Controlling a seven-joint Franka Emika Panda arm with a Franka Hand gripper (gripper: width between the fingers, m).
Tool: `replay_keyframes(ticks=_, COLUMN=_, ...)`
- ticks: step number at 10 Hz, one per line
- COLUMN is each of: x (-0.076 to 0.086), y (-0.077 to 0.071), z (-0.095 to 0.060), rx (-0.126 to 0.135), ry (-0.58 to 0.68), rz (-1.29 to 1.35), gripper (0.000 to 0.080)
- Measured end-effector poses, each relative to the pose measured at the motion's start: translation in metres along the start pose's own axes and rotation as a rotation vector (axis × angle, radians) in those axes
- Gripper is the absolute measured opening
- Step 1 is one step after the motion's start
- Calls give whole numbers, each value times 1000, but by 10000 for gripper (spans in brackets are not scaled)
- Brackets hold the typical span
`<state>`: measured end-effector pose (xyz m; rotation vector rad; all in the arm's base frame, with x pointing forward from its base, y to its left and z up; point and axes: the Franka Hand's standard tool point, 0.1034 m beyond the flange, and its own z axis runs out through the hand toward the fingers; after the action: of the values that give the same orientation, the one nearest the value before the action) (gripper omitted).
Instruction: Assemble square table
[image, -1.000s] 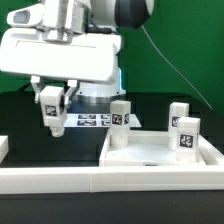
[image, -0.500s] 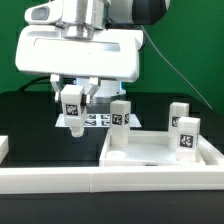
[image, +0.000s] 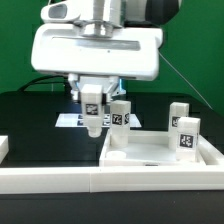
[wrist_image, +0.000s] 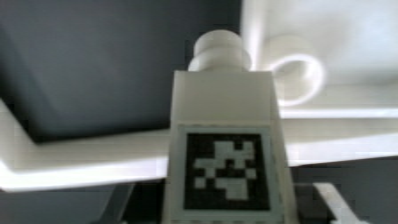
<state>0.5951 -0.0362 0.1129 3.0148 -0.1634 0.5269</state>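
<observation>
White plastic leg (image: 92, 108) hangs gripped in the tool (image: 92, 100) above the black desk (image: 40, 125), just beside the tabletop (image: 160, 152) (three legs already stand there). Fourth-leg fitting, I judge; next, align it over the free corner and lower.

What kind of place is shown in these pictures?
Probably a robotics lab test bench: a green backdrop, a black table with the marker board, and the gripper holding a tagged leg near the square table.
</observation>
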Motion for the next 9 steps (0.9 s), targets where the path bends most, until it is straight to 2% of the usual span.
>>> replay_keyframes(ticks=1, x=0, y=6, z=1, rx=-12, ry=36, rz=13, gripper=290)
replay_keyframes(ticks=2, x=-3, y=6, z=2, rx=-13, ry=33, rz=11, gripper=290)
replay_keyframes(ticks=4, x=4, y=9, z=-2, rx=-44, ry=164, rz=-3, gripper=290)
replay_keyframes(ticks=5, x=2, y=4, z=-3, rx=-56, ry=234, rz=-20, gripper=290)
replay_keyframes(ticks=6, x=-3, y=-7, z=1, rx=-36, ry=193, rz=-17, gripper=290)
replay_keyframes(ticks=8, x=4, y=-25, z=-2, rx=-12, ry=206, rz=-16, gripper=290)
replay_keyframes(ticks=9, x=8, y=-25, z=-5, rx=-3, ry=206, rz=-1, gripper=290)
